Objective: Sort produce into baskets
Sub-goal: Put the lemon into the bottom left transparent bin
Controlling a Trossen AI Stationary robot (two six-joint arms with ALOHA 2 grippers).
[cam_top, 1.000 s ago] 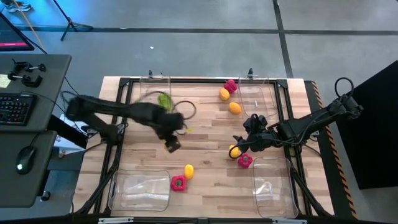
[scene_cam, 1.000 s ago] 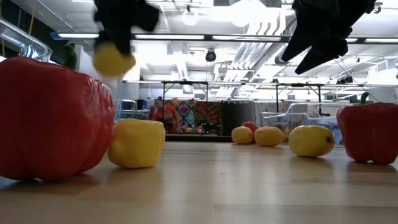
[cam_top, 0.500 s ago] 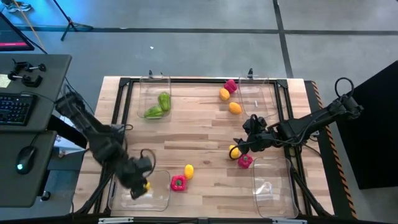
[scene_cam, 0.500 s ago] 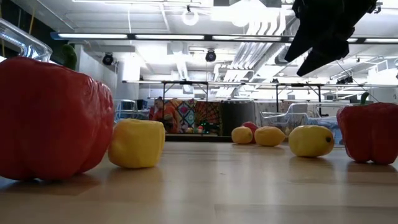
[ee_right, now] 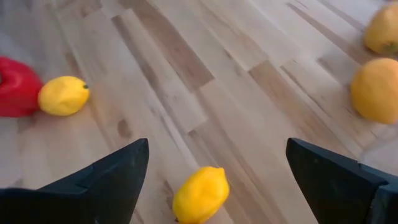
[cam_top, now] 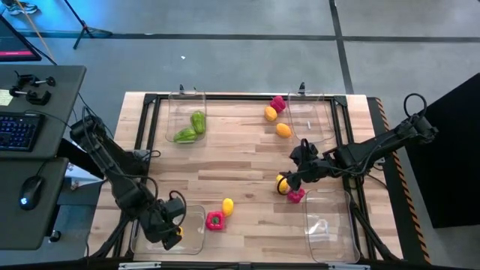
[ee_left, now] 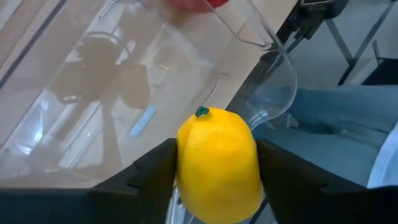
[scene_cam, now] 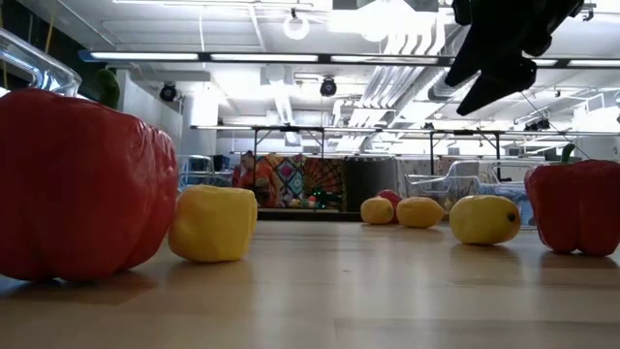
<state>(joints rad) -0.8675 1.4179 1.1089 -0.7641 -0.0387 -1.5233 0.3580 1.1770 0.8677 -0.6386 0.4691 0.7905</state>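
Note:
My left gripper (cam_top: 171,234) is over the near-left clear bin (cam_top: 150,217), opening to let go of a yellow lemon (ee_left: 217,165). My right gripper (cam_top: 296,171) is open above the table, its fingers (ee_right: 106,180) wide apart over a second lemon (ee_right: 200,194) lying on the wood. A red pepper (cam_top: 296,196) lies just beside that lemon (cam_top: 281,182). A yellow piece (cam_top: 227,206) and a red pepper (cam_top: 215,220) lie beside the near-left bin. Two green pieces (cam_top: 191,127) lie in the far-left bin (cam_top: 174,105). Two orange pieces (cam_top: 277,121) and a magenta one (cam_top: 278,103) lie near the far-right bin (cam_top: 319,112). My left gripper is opening its two fingers from the lemon's two opposite sides (ee_left: 183,168). The lemon's green stem end (ee_left: 202,112) points away from the wrist. The lemon is lifted clear, above the clear bin's floor (ee_left: 112,93).
The near-right bin (cam_top: 328,225) stands by the right arm. The black frame (cam_top: 240,97) runs round the table. A desk with keyboard and mouse (cam_top: 22,127) stands off the table's left. In the low view a big red pepper (scene_cam: 82,184) fills the left.
My left gripper has carried the yellow lemon from the table's middle toward the near-left corner and over the near-left bin, and is now opening to let go of it.

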